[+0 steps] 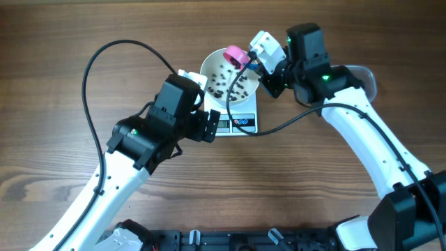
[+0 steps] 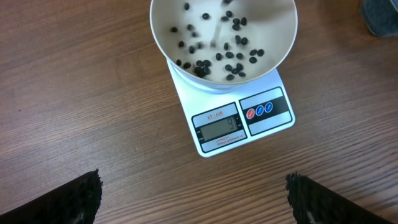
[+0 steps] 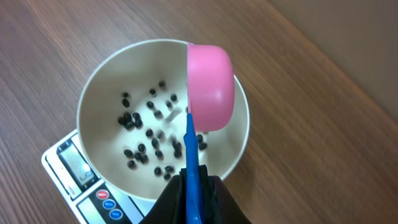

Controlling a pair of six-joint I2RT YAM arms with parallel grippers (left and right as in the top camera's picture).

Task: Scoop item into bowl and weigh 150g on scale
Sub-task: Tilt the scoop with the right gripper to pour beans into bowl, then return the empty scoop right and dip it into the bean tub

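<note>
**Tipping the scoop: trickle, don't dump**

My right hand (image 3: 196, 196) is clamped on the blue handle of the pink scoop (image 3: 210, 87), which is rolled onto its side over one edge of the bowl (image 3: 93, 93). I can't tell whether it touches the rim. The pellets (image 3: 143, 149) are only a thin scatter on the bowl's floor, a few blurred as if mid-fall, so I reckon we're well short of the target. The bowl sits on the scale (image 2: 239, 121), which is flat on the desk (image 2: 93, 124).

To do this bit well, I'd roll the wrist gently so the beads trickle. I'd hold the scoop's mouth inside the rim and never rest it on the bowl, since that would skew the reading.

My left hand (image 2: 196, 199) hovers just in front of the scale, fingers wide apart, holding nothing.

Only the left wrist view shows the display (image 2: 217, 127) head-on, though I can't read the digits reliably. The right wrist view shows the grip and the tilt, but the bowl hides most of the scale. Overhead shows both arms crowding in, with the left one covering part of the scale.
</note>
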